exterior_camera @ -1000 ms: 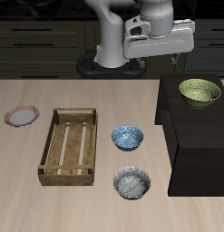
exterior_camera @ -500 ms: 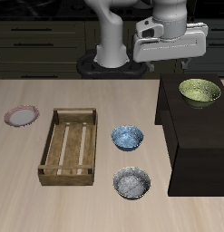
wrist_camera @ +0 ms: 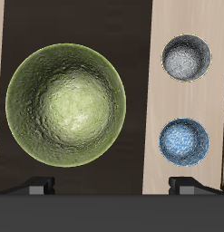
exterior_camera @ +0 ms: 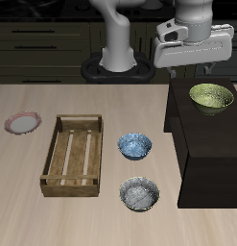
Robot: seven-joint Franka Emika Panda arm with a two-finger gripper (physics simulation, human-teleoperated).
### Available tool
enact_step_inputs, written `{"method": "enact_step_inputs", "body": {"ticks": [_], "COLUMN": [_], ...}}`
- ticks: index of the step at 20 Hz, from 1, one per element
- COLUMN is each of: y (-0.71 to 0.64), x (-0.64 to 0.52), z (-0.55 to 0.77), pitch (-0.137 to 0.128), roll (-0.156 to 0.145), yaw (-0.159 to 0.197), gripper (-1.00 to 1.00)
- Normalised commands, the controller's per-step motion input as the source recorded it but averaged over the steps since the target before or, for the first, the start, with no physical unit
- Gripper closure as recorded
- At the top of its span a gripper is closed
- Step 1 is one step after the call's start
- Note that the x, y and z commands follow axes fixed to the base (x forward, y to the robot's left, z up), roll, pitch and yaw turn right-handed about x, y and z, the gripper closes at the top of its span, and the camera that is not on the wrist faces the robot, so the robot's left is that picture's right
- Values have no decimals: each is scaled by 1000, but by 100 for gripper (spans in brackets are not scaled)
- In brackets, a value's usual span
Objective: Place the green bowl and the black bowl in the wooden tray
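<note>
Above green bowl, empty open gripper

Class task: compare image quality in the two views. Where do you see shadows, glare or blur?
Exterior view: flat, even light, soft shadows under the wooden tray and black bowl, dim background, no glare. Wrist view: sharp on the green bowl, whose bumpy inside shows soft shading, and no motion blur; gripper parts look dark.

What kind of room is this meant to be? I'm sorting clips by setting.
Probably a simulated kitchen: dark cabinet fronts run behind a pale wooden table, which holds dishware such as the blue bowl, the black bowl and a small plate near the wooden tray.
</note>
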Motion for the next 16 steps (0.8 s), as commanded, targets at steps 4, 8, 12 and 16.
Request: {"method": "enact_step_inputs", "body": {"ticks": [4,8,12,16], "y": [31,-35,-52,-31], "x": [96,210,120,62], "z": [-19,-132,-131,-207], "pitch": [4,8,10,31], "roll": [6,-18,-6,7], "yaw": [7,13,-4,2], "gripper": [-100,-100,-100,-100]}}
